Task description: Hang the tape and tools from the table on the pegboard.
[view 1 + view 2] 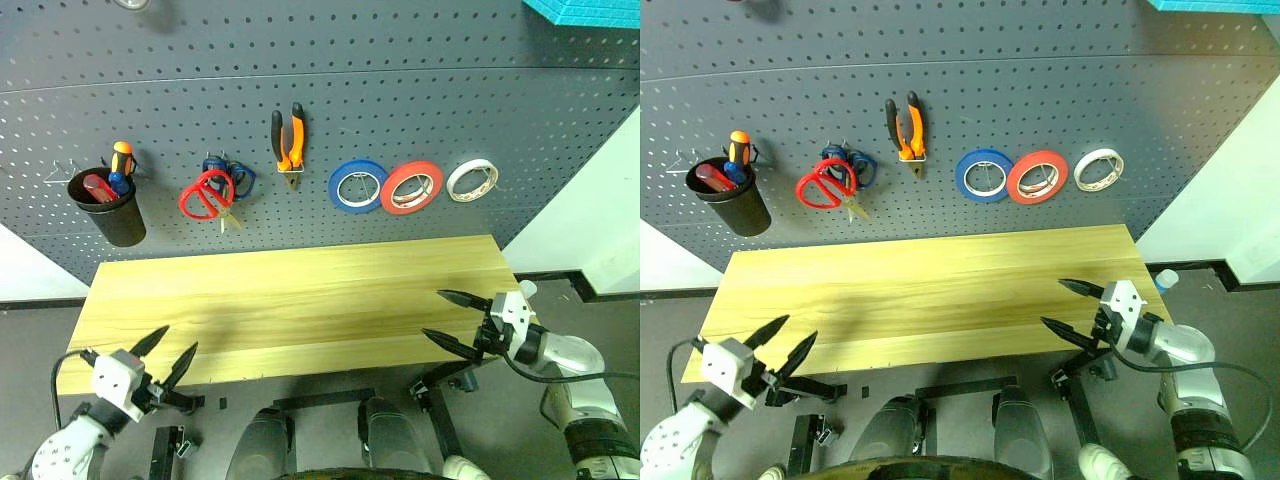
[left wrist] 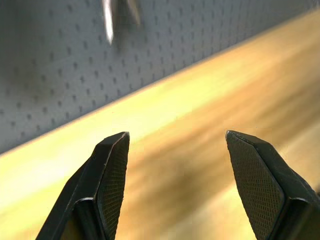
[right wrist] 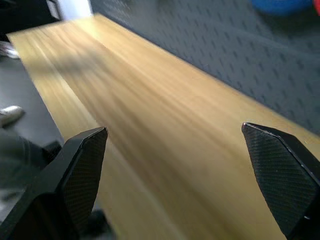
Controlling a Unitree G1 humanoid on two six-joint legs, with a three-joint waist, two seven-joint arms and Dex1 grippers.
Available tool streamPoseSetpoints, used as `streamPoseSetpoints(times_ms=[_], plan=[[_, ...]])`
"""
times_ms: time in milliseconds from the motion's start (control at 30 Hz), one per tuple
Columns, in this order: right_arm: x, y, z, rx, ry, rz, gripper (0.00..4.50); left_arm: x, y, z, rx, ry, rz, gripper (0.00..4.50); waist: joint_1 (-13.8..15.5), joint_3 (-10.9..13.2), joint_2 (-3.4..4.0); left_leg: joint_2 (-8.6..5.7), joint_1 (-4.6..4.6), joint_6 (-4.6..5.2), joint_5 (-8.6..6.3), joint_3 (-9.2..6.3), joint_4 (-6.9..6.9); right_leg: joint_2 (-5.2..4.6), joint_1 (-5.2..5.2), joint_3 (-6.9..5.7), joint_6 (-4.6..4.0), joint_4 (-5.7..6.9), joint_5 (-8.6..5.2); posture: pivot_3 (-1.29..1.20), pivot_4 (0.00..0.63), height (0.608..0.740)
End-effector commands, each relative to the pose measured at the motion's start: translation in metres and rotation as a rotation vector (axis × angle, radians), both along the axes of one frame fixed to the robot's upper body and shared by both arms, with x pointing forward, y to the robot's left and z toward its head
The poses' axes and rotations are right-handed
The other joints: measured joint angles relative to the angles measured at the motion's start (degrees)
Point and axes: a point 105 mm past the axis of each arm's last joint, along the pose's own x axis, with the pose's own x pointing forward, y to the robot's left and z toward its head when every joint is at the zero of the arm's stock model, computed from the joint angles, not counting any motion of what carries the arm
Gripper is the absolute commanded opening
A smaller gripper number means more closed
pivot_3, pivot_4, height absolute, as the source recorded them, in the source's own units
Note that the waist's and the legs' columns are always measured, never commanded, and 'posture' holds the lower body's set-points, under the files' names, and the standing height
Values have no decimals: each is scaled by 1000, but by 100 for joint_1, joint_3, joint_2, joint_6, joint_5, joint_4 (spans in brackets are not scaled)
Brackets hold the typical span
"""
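Hanging already on the far pegboard [image 1: 400,90], red tape [image 1: 411,187], pliers [image 1: 289,138], scissors [image 1: 205,195], screwdriver [image 1: 122,160], well beyond left gripper [image 1: 165,358] and right gripper [image 1: 447,318], left part open, right open, both empty, at the table's [image 1: 300,290] near edge.

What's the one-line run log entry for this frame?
stage: done | red tape roll, orange-handled pliers, red-handled scissors: on grey pegboard | wood-grain table: bare | end effectors: left part open, right open

light: bright, even; shadows: soft on table [image 1: 300,290]; blur: both wrist views smeared
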Motion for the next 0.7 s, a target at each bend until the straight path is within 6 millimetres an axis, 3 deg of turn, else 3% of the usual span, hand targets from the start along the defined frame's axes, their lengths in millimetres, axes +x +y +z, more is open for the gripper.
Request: streamPoseSetpoints(times_ms=[33, 433, 700], plan=[[0, -11, 4, -19, -42, -27, 4500, 0, 2, 1, 20, -48, 14, 3204, -3, -23, 7, 0, 2, 0, -1, 0, 2, 0, 4, 0, 0, -1, 0, 18, 90, 740], [6, -7, -1, -13, -58, -42, 4500, 9, -7, -12, 32, -33, -28, 3204, 2, -127, 69, 0, 4, 6, -3, 0, -5, 1, 15, -1, 2, -32, 4, -1, 88, 740], [-3, -11, -9, -32, -37, -51, 4500, 9, -19, -14, 43, -12, -57, 3204, -4, -132, 71, 0, 5, 7, -3, 0, -4, 1, 15, 0, 2, -32, 3, -12, 103, 740]])
